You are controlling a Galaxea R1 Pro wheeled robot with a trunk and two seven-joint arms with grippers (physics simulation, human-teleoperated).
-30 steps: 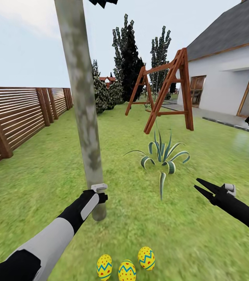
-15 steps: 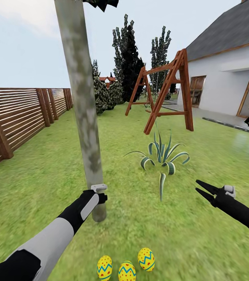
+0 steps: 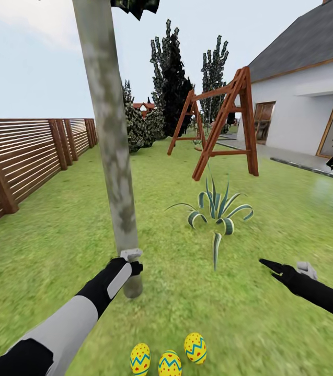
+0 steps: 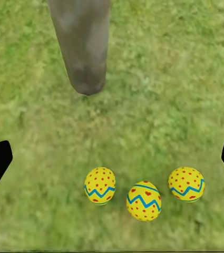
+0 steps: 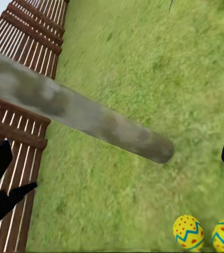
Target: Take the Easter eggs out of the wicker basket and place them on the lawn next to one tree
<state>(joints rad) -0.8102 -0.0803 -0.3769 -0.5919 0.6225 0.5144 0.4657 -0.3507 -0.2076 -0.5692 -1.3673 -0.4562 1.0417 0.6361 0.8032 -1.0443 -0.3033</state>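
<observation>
Three Easter eggs lie in a row on the lawn at the bottom centre of the head view, just below the foot of the tree, whose pale trunk rises through the upper left. None touches the trunk; a strip of bare grass separates them from it. The left gripper hangs over the eggs with its fingers spread wide and nothing between them. The right gripper, at the lower right, is also empty with its fingers apart. Open grass stretches right of the trunk up to a striped spiky plant at centre. A slatted wooden fence bounds the left edge; a wooden swing frame and a white house stand at the upper right.
</observation>
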